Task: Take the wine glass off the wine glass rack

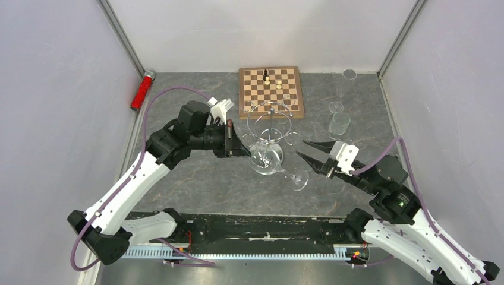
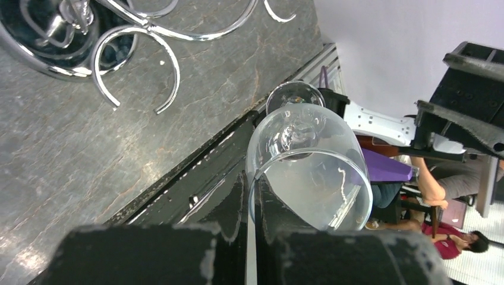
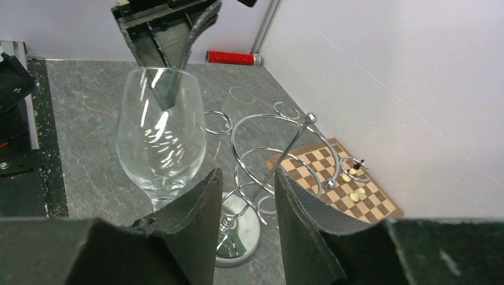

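Left hand (image 1: 247,152), closed on the rim of the wine glass (image 1: 265,158), holds it tipped just nearward of the wine glass rack (image 1: 270,122), apparently clear of it. The stem points toward the table's near-right corner, beside the part-open, empty right hand (image 1: 302,149).

Your left arm (image 1: 128,190), at the lower left of the overhead view, wears white shells on its long links and black housings at the joints. The right arm (image 1: 416,234), lower right, is built the same. A purple cable (image 1: 397,140) arcs off each one. A green light (image 1: 402,203) glows on the right arm's black housing. Each wrist carries a white bracket (image 1: 345,155). The left gripper (image 1: 248,151) and right gripper (image 1: 301,148) have black fingers tapering to points. In your right wrist view those fingers (image 3: 196,219) look rough and matte, with ragged edges. In the left wrist view the block edges are scuffed grey.
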### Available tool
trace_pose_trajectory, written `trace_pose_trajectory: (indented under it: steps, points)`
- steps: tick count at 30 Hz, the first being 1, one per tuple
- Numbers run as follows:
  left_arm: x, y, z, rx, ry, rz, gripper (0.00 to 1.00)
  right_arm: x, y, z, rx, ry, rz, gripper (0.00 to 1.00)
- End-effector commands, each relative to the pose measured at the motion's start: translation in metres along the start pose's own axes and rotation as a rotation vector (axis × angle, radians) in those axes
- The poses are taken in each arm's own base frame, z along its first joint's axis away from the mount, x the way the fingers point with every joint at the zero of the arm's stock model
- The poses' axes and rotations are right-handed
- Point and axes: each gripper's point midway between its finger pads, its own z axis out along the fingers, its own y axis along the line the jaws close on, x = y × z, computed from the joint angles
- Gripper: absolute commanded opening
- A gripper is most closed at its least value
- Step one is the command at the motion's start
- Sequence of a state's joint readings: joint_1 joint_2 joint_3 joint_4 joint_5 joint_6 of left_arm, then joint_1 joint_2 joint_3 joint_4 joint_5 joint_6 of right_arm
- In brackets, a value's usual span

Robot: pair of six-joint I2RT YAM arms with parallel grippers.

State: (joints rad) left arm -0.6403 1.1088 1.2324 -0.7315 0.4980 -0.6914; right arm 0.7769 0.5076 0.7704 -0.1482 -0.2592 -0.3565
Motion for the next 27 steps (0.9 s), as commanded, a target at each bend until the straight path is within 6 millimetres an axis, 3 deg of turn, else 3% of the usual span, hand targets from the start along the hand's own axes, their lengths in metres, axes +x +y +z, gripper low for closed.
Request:
trace_pose_trajectory:
  steps: [1,17,27]
  points:
    - [-0.005,-0.014,-0.026,0.025,-0.069,0.093,0.02,-0.016,-0.015,-0.003,0.068,-0.024,0.014,0.40]
    - [0.000,0.063,-0.077,-0.447,-0.150,0.131,0.02,-0.008,-0.015,0.002,0.077,0.003,0.051,0.41]
    - [-0.027,0.103,-0.118,-0.799,-0.223,0.181,0.02,-0.002,-0.013,0.004,0.064,0.024,0.056,0.41]
